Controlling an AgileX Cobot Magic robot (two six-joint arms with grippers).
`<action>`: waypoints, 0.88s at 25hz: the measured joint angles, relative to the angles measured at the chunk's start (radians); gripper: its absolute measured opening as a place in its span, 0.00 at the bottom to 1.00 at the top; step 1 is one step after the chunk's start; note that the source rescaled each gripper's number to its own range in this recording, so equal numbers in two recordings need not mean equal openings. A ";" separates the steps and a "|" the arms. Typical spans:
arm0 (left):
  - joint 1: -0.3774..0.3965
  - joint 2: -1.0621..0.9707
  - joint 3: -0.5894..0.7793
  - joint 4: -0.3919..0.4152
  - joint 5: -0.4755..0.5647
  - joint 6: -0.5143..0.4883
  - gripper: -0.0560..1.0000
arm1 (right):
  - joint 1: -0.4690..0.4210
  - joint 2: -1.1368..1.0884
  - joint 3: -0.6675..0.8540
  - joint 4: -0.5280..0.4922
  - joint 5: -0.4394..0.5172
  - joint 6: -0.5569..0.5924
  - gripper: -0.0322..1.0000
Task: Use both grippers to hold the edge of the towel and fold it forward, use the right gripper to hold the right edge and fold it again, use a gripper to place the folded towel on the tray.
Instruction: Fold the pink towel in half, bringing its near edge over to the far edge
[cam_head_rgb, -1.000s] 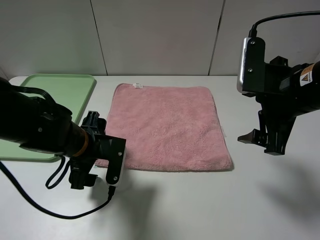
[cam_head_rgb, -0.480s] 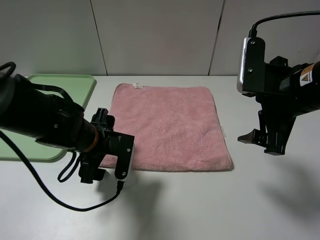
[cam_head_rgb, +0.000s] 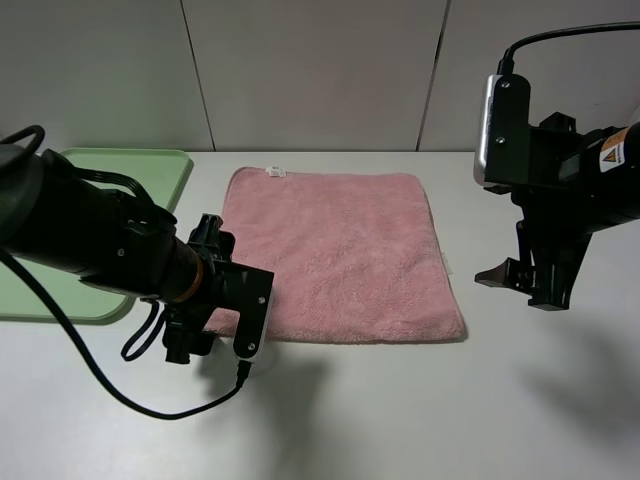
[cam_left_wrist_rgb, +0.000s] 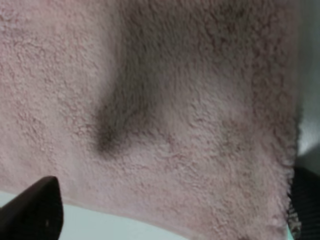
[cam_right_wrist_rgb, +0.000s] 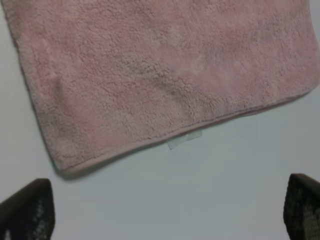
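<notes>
Towel (cam_head_rgb: 335, 255) lies flat on table (cam_head_rgb: 400, 400), near-square, label (cam_head_rgb: 273, 172) at 11 o'clock. Tray (cam_head_rgb: 120, 175) sits at 10 o'clock. Left gripper (cam_left_wrist_rgb: 170, 215), jaws spread, hovers over the 7 o'clock corner. Right gripper (cam_right_wrist_rgb: 165, 210), jaws spread, hovers at 3 o'clock.

The towel (cam_head_rgb: 335, 255) is pink and fluffy, roughly square, spread out flat in a single layer at the middle of the white surface (cam_head_rgb: 420, 400), its edges running nearly square to the surface's sides. A small white tag (cam_head_rgb: 273, 172) sits on its far edge by the 11 o'clock corner, and a pale tab (cam_right_wrist_rgb: 184, 139) peeks from under its 3 o'clock edge. Its 7 o'clock corner is covered in the high view. The tray (cam_head_rgb: 150, 170) is light green with a raised, rounded rim; it lies at 9 to 10 o'clock of the towel, near but apart.
</notes>
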 joint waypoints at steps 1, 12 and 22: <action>0.000 0.001 0.000 0.000 0.007 -0.001 0.85 | 0.000 0.000 0.000 0.000 0.000 0.000 1.00; 0.000 0.013 0.000 -0.008 0.041 -0.003 0.63 | 0.000 0.000 0.000 0.000 -0.006 0.000 1.00; 0.000 0.022 0.001 -0.065 0.038 -0.003 0.40 | 0.000 0.000 0.000 0.000 -0.006 0.000 1.00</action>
